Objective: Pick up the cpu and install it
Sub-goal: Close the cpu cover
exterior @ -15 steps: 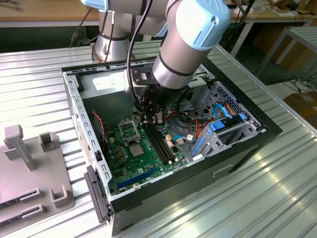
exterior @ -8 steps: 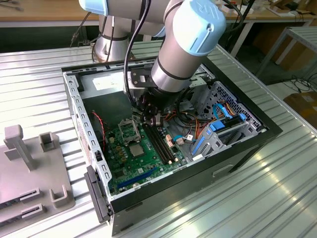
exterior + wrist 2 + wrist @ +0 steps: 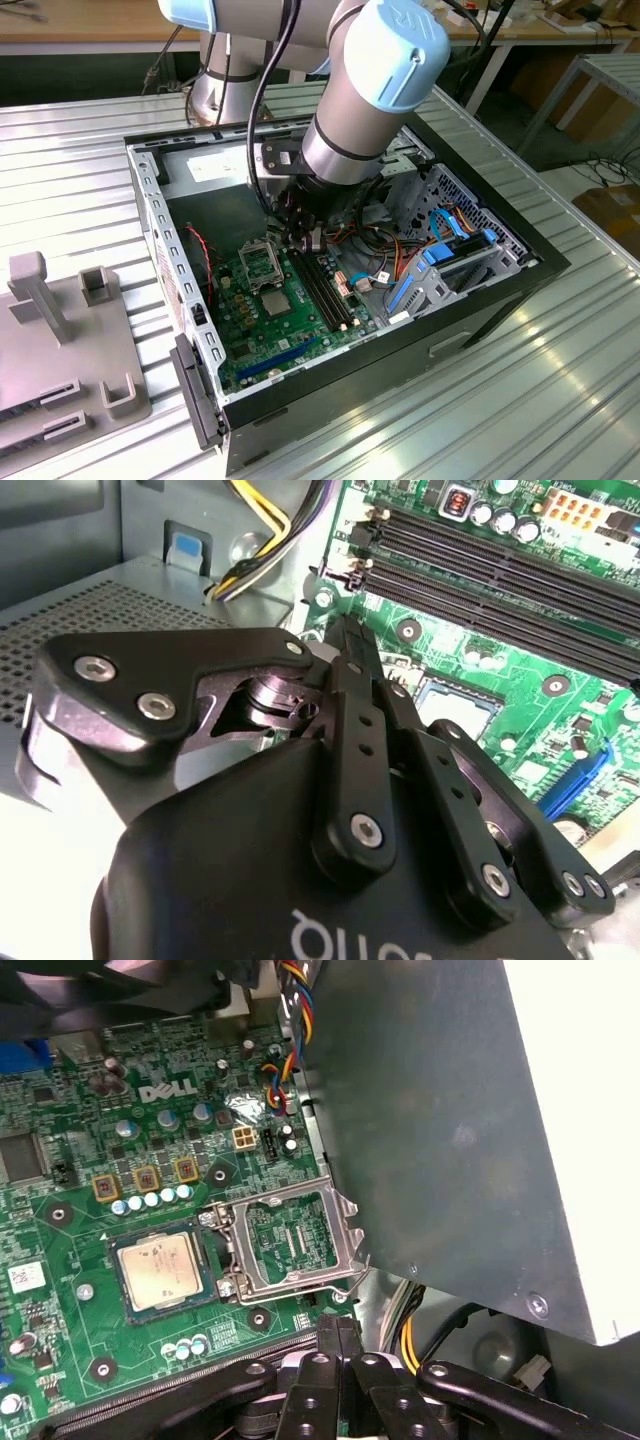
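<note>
Now | one cpu seated in socket | one load plate raised | pincer closed, empty

one cpu, one motherboard, four memory slots.

the cpu is a square chip with a dull silver top, lying flat in its socket on the green board; the socket's metal frame stands swung open just beside it, and nothing touches the chip
</note>
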